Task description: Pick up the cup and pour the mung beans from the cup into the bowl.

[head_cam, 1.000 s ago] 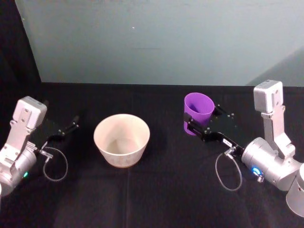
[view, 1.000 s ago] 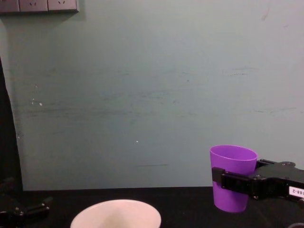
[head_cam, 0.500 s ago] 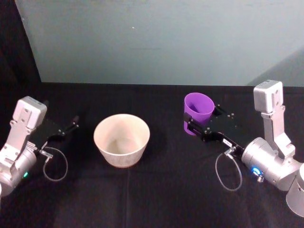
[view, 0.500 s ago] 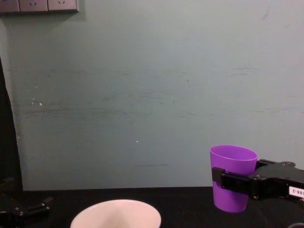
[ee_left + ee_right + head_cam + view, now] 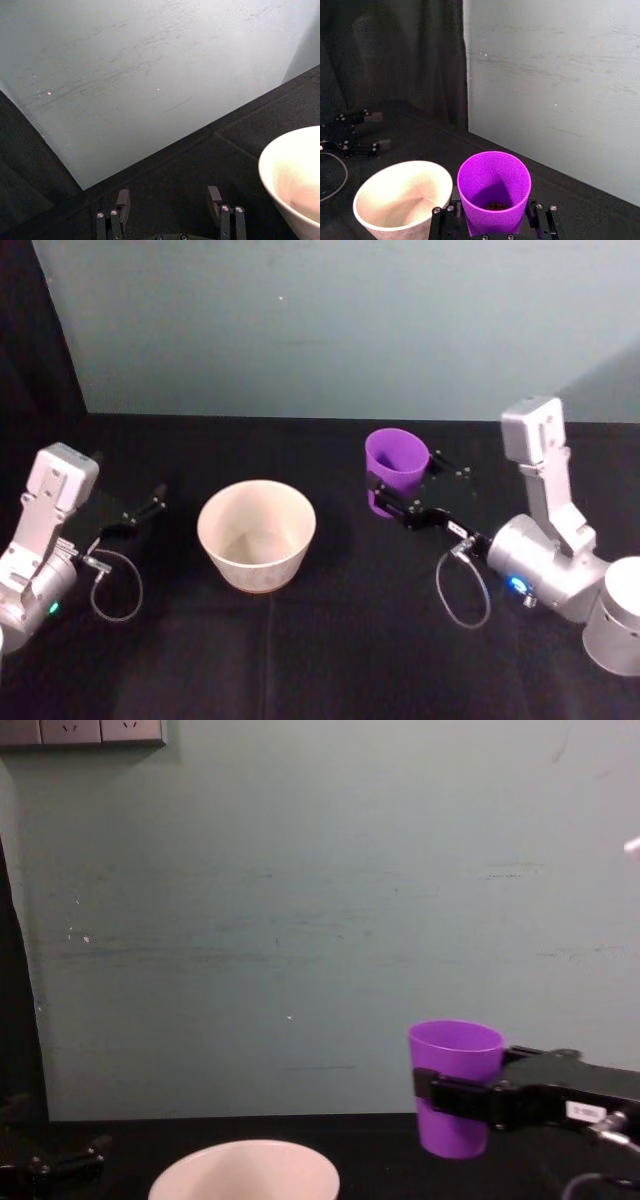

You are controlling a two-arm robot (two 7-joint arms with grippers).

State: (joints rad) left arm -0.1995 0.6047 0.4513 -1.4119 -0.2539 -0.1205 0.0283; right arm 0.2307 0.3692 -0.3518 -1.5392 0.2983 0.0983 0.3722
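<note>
The purple cup [image 5: 395, 464] hangs upright above the black table, right of the bowl, with my right gripper [image 5: 400, 502] shut on its lower half. Dark mung beans [image 5: 494, 205] lie at the cup's [image 5: 493, 192] bottom in the right wrist view. From the chest, the cup [image 5: 455, 1085] is held clear of the table by the right gripper [image 5: 440, 1092]. The pale bowl [image 5: 256, 532] stands at the table's centre-left; its rim [image 5: 245, 1173] is lower than the cup. My left gripper [image 5: 150, 508] rests open left of the bowl, its fingers [image 5: 121, 201] spread with nothing between them.
A pale teal wall [image 5: 330, 320] runs along the back of the black table [image 5: 300, 640]. Dark curtain hangs at the far left [image 5: 395, 60]. Loose cables loop beside both arms [image 5: 460, 590].
My right gripper has carried the cup left toward the bowl. The left arm and the bowl have stayed put.
</note>
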